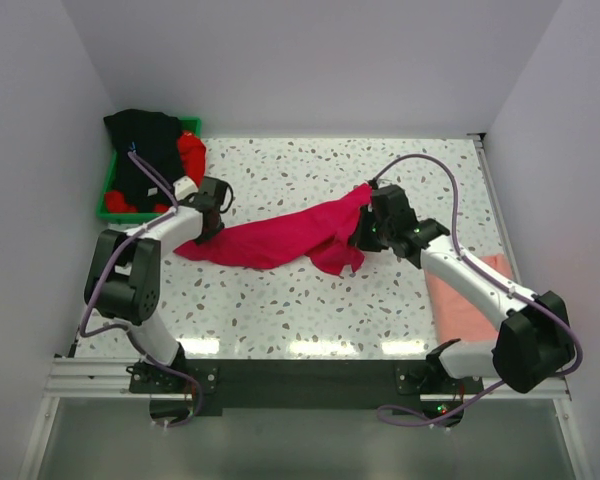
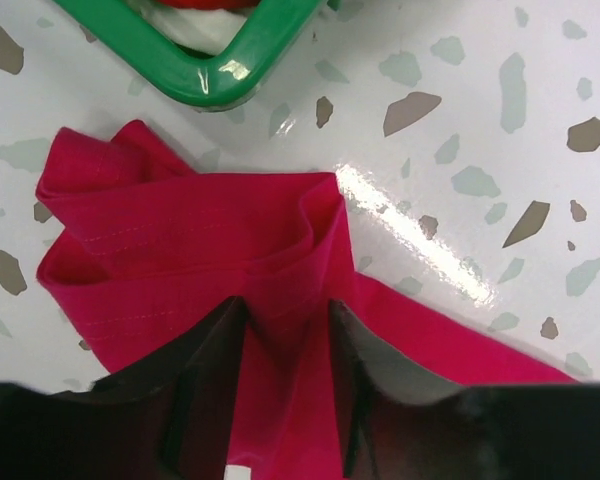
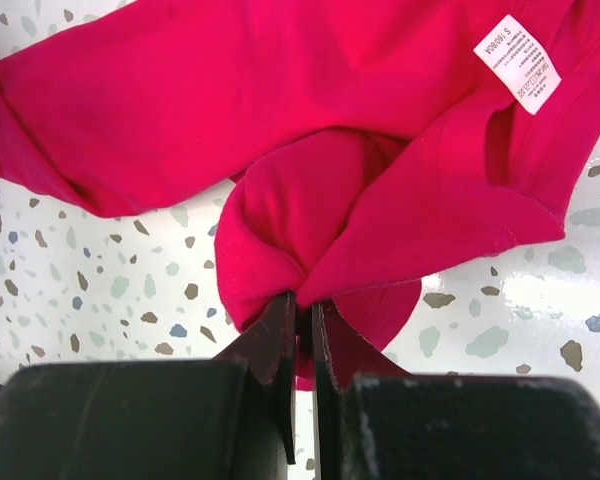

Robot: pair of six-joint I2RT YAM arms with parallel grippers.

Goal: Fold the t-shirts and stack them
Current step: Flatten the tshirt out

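**Right claw clamped on the crimson-pink t-shirt, left claw still closing on it, the shirt stretched between them**

The crimson-pink t-shirt [image 1: 280,240] lies on the speckled table [image 1: 280,310] as a long twisted band running from one claw to the other.

The left gripper [image 1: 208,215] sits at the band's left end. In the left wrist view its fingers [image 2: 220,340] stand moderately apart, with the shirt [image 2: 210,230] between and beneath them; they are still closing and not yet clamped on the cloth. A corner of the green plastic tray [image 2: 230,75] is just ahead of the fingertips, apart from the shirt.

The right gripper [image 1: 370,222] is at the band's right end, where the cloth rises off the table. In the right wrist view the fingers [image 3: 280,330] are almost together, pinching a gathered bunch of the shirt [image 3: 310,210]. The white neck label [image 3: 517,62] is ahead of this claw and to its right.

A black t-shirt [image 1: 140,140] and a bright red t-shirt [image 1: 192,152] are heaped in the tray [image 1: 108,200], beyond the left claw. A salmon-pink t-shirt [image 1: 460,300] lies flat behind the right claw, partly under that arm.
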